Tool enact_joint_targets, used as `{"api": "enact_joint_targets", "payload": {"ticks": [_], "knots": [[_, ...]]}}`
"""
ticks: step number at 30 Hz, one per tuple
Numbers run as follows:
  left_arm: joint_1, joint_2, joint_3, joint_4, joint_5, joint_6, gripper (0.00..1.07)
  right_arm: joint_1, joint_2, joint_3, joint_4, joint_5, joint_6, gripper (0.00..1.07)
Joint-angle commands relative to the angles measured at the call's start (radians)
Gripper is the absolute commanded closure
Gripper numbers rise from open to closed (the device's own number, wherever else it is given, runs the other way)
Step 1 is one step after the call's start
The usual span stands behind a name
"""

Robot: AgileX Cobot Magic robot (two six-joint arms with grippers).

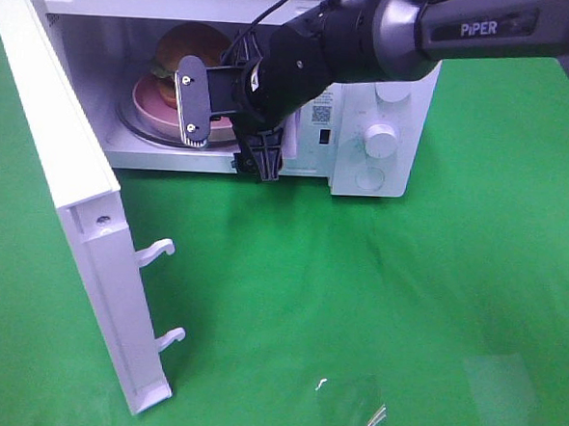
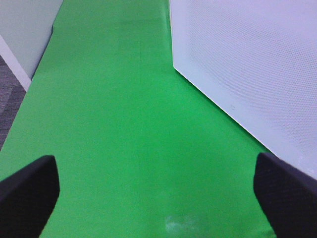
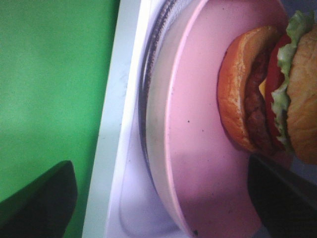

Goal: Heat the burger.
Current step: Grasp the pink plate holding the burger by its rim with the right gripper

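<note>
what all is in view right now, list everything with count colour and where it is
burger: one, golden-brown buns, green lettuce, dark patty, red filling; on the pink plate inside the microwave
pink plate: one, pink; on the glass turntable in the microwave
glass turntable: one, clear; microwave floor
microwave: one, white; back of the table, cavity open
microwave door: one, white; swung open to the left
dial: one, white; control panel on the microwave's right
tablecloth: one, green; covers the table
right gripper: one, black, open, holds nothing; at the cavity mouth
left gripper: one, black, open, holds nothing; over the cloth beside the door
</note>
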Motion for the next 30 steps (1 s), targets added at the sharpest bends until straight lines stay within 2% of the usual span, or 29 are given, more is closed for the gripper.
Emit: {"api": "enact_joint_targets", "payload": {"ticks": [1,8,14,25,30], "knots": [[0.003,-0.018,0.002,-0.006,-0.013,-0.001,0.07,-0.004,0.041,-0.047,0.01,0.006,-0.003,0.19],[0.003,-0.018,0.002,-0.006,-0.013,-0.001,0.07,-0.004,0.085,-0.103,0.028,0.026,-0.003,0.2],[0.003,-0.018,0.002,-0.006,-0.013,-0.001,0.07,-0.004,0.155,-0.192,0.056,0.051,-0.003,0.22],[0.003,-0.018,0.002,-0.006,-0.013,-0.001,0.07,-0.012,0.192,-0.235,0.111,0.052,-0.006,0.25],[0.003,-0.018,0.002,-0.006,-0.013,-0.001,0.07,-0.012,0.201,-0.236,0.137,0.067,-0.02,0.34]]}}
